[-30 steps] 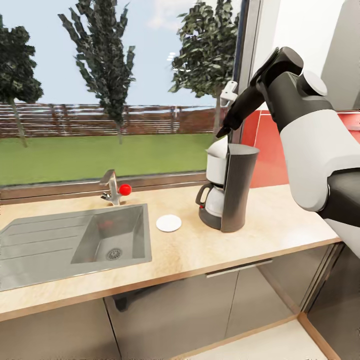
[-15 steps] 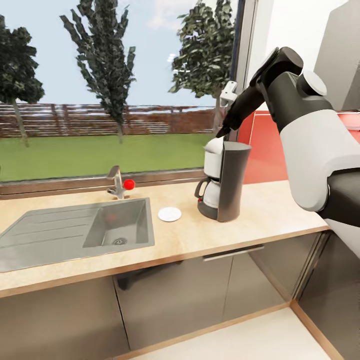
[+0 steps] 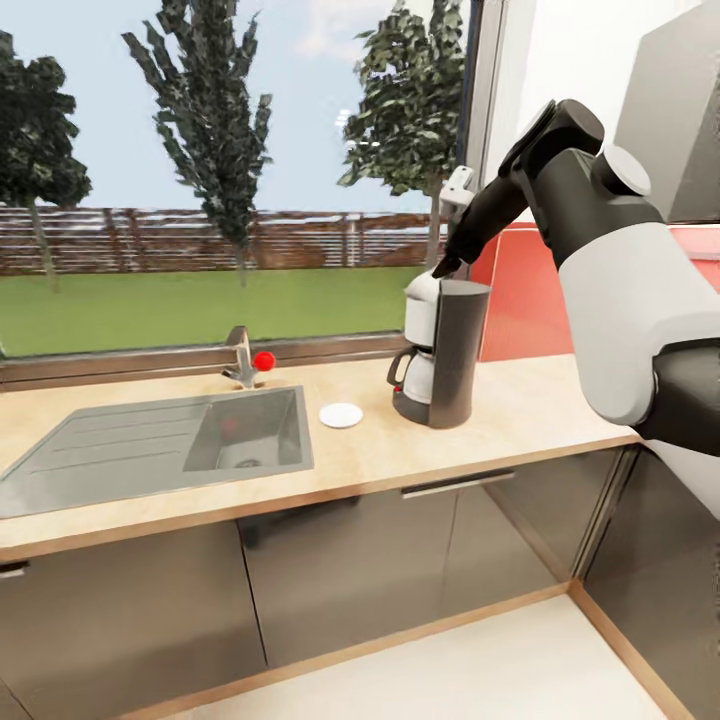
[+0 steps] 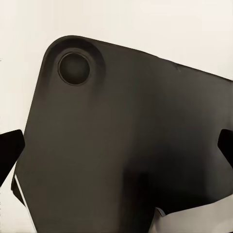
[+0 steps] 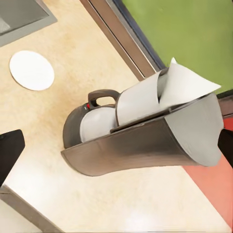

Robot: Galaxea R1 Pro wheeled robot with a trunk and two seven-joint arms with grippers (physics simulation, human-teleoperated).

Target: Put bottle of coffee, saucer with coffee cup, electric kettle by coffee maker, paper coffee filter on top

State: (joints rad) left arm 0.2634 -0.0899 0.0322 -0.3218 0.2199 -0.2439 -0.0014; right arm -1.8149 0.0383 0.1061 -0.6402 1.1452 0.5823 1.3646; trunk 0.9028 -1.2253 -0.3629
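Standing upright on the kitchen countertop [image 3: 520, 420], your coffee maker [image 3: 445, 350] points its carafe handle toward nine o'clock; the right gripper [image 3: 447, 262] hovers above, fingers spread; left gripper's state can't be told.

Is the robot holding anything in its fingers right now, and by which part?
Nothing is held. The right gripper hovers open above the coffee maker, with the paper filter sitting free on top. The left gripper is open too.

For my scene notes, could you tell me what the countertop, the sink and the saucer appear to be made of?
Kitchen countertop: light beige wood-look slab, faint grain, satin sheen. Sink: apparently brushed stainless steel, grey with soft reflections. Saucer: plain white, smooth, likely glazed ceramic, though the render leaves that open.
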